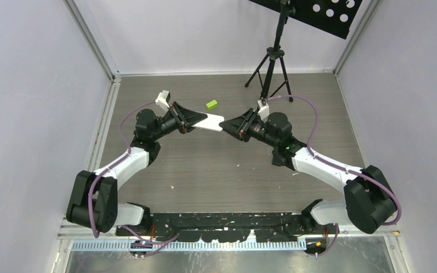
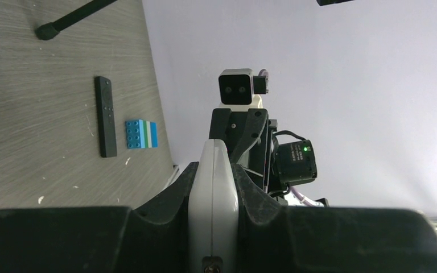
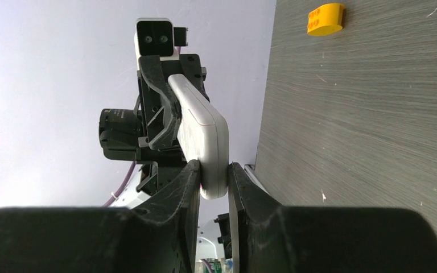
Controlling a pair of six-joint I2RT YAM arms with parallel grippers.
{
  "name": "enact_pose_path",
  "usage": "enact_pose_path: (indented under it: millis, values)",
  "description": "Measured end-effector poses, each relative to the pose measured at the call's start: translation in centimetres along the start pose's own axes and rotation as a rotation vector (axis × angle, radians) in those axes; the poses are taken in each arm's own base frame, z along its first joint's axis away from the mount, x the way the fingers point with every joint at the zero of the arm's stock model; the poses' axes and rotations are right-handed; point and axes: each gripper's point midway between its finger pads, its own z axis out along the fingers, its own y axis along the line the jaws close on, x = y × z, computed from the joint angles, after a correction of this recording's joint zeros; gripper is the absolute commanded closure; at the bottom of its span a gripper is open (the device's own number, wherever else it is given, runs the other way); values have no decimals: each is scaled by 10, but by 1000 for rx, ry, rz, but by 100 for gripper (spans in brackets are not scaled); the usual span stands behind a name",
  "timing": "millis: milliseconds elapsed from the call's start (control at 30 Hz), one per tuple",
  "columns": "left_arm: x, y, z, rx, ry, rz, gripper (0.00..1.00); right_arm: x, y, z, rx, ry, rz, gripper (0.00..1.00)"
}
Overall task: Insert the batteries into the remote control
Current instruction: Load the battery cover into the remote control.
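While left claw (image 1: 194, 121) clamps the remote (image 1: 210, 120), right claw (image 3: 214, 177) pinches its tip.

No text is legible; marks on the yellow piece (image 3: 325, 19) blur.

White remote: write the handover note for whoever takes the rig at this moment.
Left gripper: shut on one end of the white remote, holding it in the air above the table.
Right gripper: jaws closed around the remote's other end, so both arms hold it.
Batteries: none visible in any view.
Also there: a black remote lying on the table, untouched.
Done: white remote is up and held at both ends.
Left: whether the battery cover is on or off cannot be told. Locate the batteries and load them.
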Motion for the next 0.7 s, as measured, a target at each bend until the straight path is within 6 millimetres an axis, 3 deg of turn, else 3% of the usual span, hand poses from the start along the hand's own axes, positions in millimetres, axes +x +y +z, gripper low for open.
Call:
enact_pose_path:
  millis: [167,300,533,700]
  values:
    - [-2,7,2,-15,-5,27,100,-1,-8,3,26,-2,-11,73]
    - [2,11,6,-47,21,88,100,0,-14,0,55,6,-28,60]
    - [53,-4,6,-13,261,202,100,22,-5,-16,16,131,-121,39]
    - [73,-19,-4,59,392,266,100,33,8,-39,-52,229,-229,22]
